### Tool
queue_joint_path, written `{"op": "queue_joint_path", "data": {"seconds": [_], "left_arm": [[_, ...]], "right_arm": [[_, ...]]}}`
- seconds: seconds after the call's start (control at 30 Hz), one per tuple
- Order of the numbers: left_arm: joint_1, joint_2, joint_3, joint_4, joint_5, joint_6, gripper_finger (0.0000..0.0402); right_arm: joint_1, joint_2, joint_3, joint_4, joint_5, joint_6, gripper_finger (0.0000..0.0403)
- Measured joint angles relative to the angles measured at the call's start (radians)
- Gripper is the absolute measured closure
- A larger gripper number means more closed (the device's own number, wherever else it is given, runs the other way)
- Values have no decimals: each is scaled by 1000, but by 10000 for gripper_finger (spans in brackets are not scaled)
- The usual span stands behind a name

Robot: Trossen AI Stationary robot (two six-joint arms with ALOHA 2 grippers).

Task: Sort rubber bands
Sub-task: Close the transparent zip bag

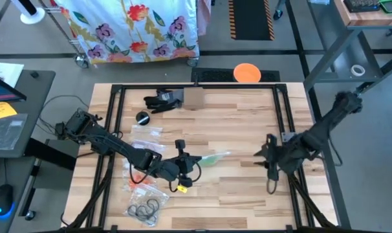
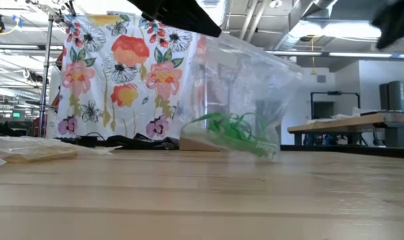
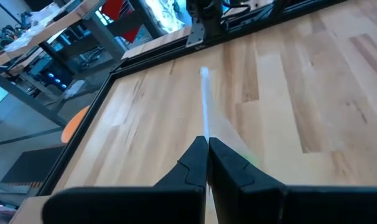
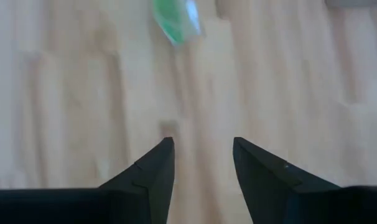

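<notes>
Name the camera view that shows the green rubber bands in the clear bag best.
The low view: the green rubber bands lie in the bottom of the clear bag, their loops distinct. The high view shows only a small green patch; the right wrist view a green blur; the left wrist view hardly shows them.

A broad stretch of bare table [image 1: 248, 188] is left free between the two arms, interrupted only by the clear bag [image 1: 214, 157] of green rubber bands [image 2: 239, 132] held up by the left gripper [image 1: 186, 160]. The left side is crowded by further bags [image 1: 146, 206]. The far edge is occupied by a cardboard box [image 1: 193, 98] and a black glove [image 1: 162, 99].
</notes>
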Motion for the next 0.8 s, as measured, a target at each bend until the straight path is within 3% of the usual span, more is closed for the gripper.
{"op": "queue_joint_path", "data": {"seconds": [0.13,0.3,0.5,0.8], "left_arm": [[17,0,0,20,15,-14,401],[29,-1,0,58,78,-53,401],[35,-1,0,137,120,-28,401],[55,0,1,170,156,-29,401]], "right_arm": [[9,-96,-341,437,52,-77,245],[-81,-62,-567,865,164,-271,243],[-204,62,-622,1244,123,-481,242],[-342,308,-608,1637,-178,-625,241]]}}
